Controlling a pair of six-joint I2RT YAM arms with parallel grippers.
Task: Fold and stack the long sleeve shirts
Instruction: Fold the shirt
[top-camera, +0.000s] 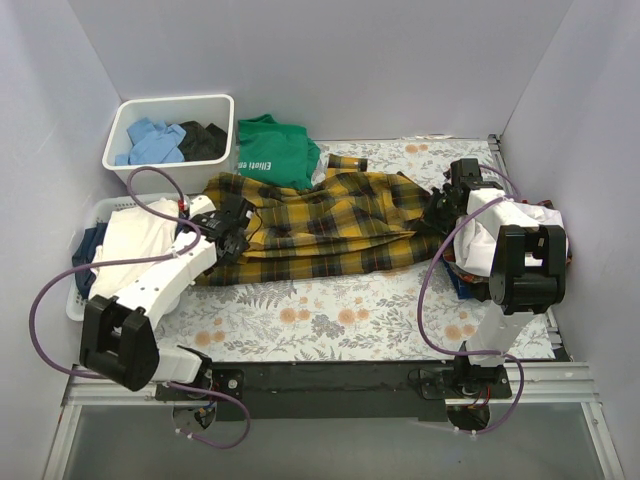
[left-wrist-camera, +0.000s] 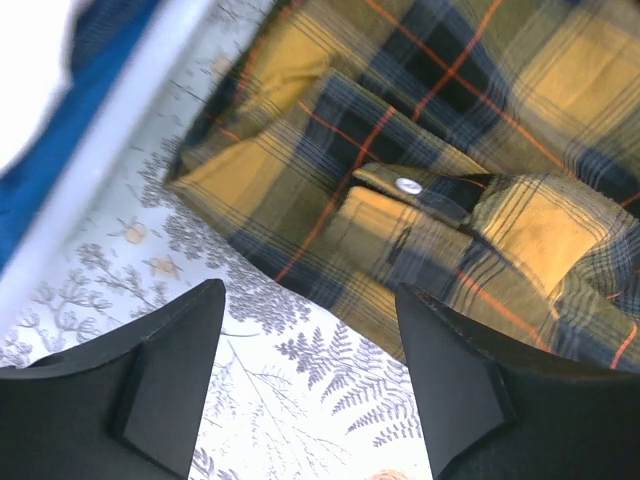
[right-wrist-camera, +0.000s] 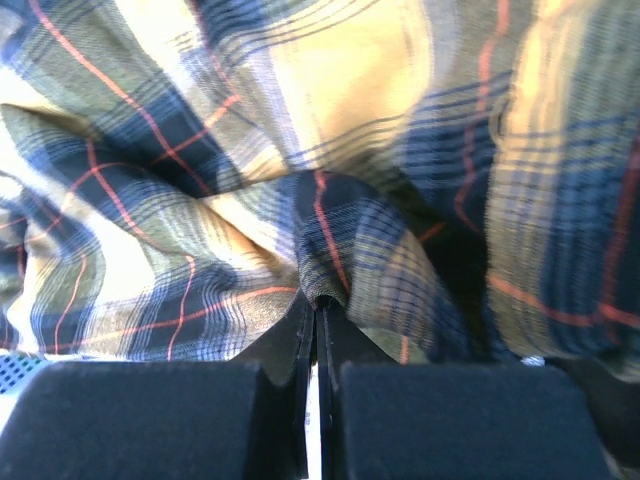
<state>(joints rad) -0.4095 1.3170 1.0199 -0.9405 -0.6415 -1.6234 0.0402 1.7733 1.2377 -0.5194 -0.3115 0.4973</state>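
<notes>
Spreading seems to be the step in hand, with no fold made yet. Nearest on the left, a slatted basket (top-camera: 72, 300) holds white cloth over dark blue cloth; whether that white piece is a shirt I cannot tell.

Past it, the plaid shirt (top-camera: 330, 225) lies rumpled lengthwise across the middle of the floral counter (top-camera: 330, 320). The left fingers (top-camera: 235, 225) hang over its left end, parted wide with nothing between them and a buttoned cuff (left-wrist-camera: 410, 187) just ahead. The right fingers (right-wrist-camera: 310, 330) are closed tight on a fold at the shirt's right end.

The next move probably calls for the left fingers to drop onto the cuff or hem and close. Both arms could then draw the cloth flat.

Farthest back, a white bin (top-camera: 170, 103) holds light blue and black garments. The green T-shirt (top-camera: 270, 150) lies beside it, touching the plaid shirt's far edge.
</notes>
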